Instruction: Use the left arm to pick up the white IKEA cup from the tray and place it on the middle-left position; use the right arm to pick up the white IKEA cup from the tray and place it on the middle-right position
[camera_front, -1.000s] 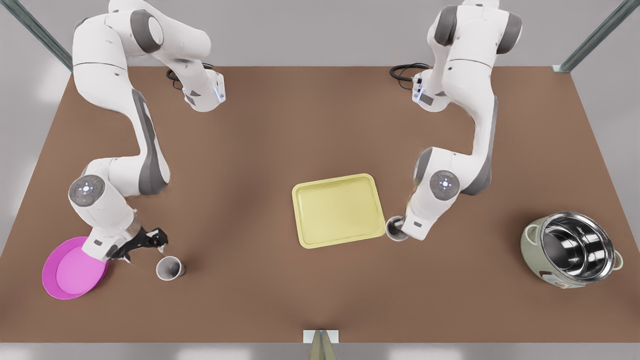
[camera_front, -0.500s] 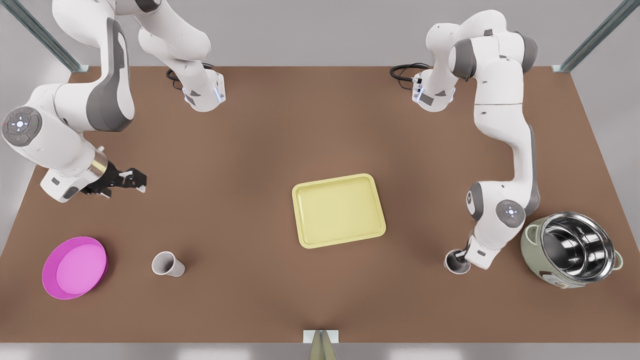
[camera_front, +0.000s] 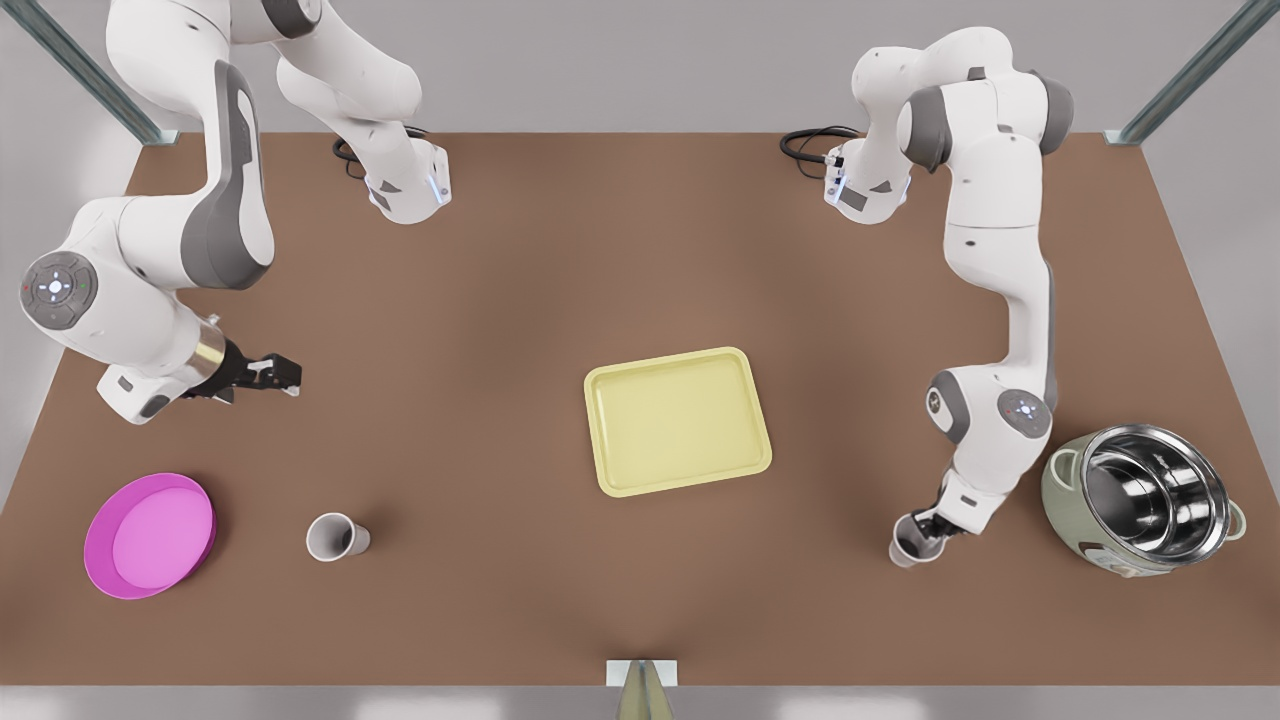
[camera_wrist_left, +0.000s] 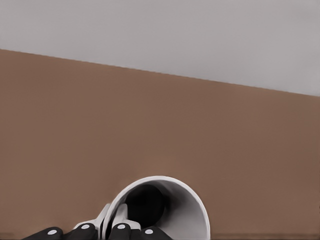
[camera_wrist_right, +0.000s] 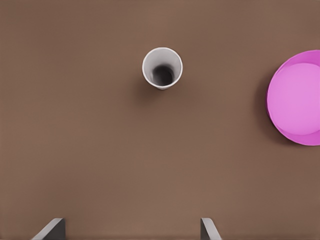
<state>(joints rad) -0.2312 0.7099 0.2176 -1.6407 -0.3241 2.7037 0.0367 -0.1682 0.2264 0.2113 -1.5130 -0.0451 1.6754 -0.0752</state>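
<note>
In the front view the pale yellow tray (camera_front: 677, 420) lies empty near the table's middle. My left gripper (camera_front: 925, 530) is on the arm at the front view's right, shut on the rim of a white cup (camera_front: 905, 550) right of the tray near the front edge. In the left wrist view its fingers (camera_wrist_left: 120, 231) pinch the cup (camera_wrist_left: 172, 210) wall, one inside and one outside. I cannot tell whether this cup touches the table. My right gripper (camera_front: 285, 375) hangs open at the front view's left, above and behind the other white cup (camera_front: 335, 537), which stands upright alone (camera_wrist_right: 162, 67).
A round magenta dish (camera_front: 150, 535) lies at the front left, beside the free cup, and appears in the right wrist view (camera_wrist_right: 297, 97). A pale green cooker with a steel pot (camera_front: 1145, 512) stands close to the held cup. Bare brown tabletop lies between the tray and each cup.
My left gripper carried its cup from beside the tray to the front right of the table. My right gripper let go of its cup and rose away from it.
</note>
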